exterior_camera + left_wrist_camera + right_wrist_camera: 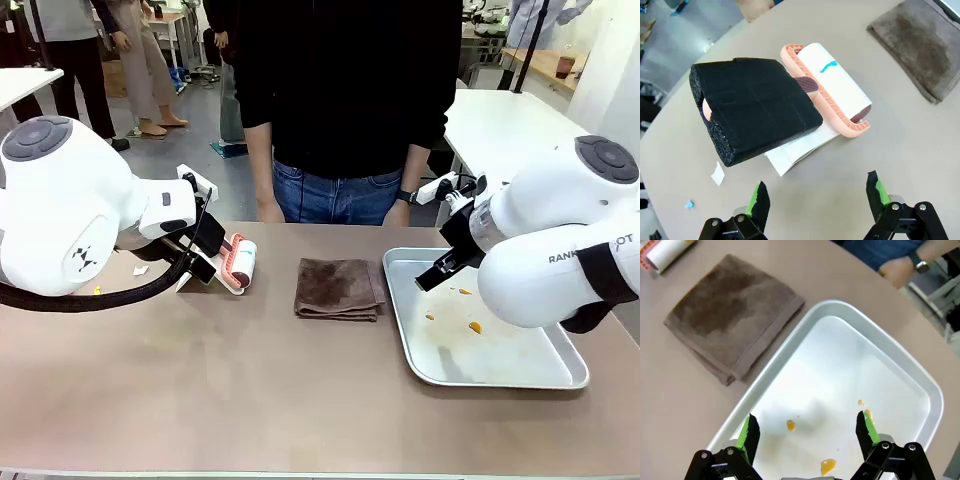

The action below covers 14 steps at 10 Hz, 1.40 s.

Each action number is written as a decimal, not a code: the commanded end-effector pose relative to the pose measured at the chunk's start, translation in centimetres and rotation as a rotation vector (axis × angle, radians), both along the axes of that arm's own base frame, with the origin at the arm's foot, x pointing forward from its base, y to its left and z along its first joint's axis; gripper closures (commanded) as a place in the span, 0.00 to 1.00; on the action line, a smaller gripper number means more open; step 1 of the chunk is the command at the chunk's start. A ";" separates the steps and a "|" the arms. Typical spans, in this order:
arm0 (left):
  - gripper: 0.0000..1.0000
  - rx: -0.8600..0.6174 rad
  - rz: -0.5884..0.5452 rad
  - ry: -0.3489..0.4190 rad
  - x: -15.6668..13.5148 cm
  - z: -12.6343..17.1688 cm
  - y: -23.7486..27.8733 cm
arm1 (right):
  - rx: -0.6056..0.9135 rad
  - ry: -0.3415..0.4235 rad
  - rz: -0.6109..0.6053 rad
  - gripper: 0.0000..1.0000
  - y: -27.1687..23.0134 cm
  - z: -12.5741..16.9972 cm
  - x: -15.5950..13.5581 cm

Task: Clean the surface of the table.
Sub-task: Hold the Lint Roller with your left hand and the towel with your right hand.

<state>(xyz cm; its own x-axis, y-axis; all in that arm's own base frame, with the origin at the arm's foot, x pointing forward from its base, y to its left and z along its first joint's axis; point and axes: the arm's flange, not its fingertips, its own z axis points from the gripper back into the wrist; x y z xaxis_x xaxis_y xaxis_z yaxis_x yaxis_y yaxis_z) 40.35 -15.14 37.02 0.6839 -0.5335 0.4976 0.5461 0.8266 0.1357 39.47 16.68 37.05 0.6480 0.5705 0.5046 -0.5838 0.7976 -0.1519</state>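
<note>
Front view: a smooth matte brown table fills the foreground, bearing a fuzzy folded cloth, a shiny rectangular metal tray and a cylindrical roller; left gripper and right gripper gape empty.

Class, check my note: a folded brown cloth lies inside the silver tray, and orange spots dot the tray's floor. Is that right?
Not quite. The folded brown cloth lies on the table beside the silver tray, not inside it; the right wrist view shows this. Orange spots do dot the tray's floor.
</note>
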 end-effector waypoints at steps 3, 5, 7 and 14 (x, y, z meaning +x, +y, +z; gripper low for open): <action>0.00 0.000 0.000 0.000 0.0 0.0 0.0 | 0.000 -0.001 0.000 0.00 0.0 0.0 0.0; 0.00 0.000 0.000 0.000 0.0 0.0 0.0 | 0.000 -0.001 0.000 0.00 0.0 0.0 0.0; 0.00 0.000 0.000 0.000 0.0 0.0 0.0 | 0.000 -0.001 0.000 0.00 0.0 0.0 0.0; 0.00 0.000 0.000 0.000 0.0 0.0 0.0 | 0.000 -0.001 0.000 0.00 0.0 0.0 0.0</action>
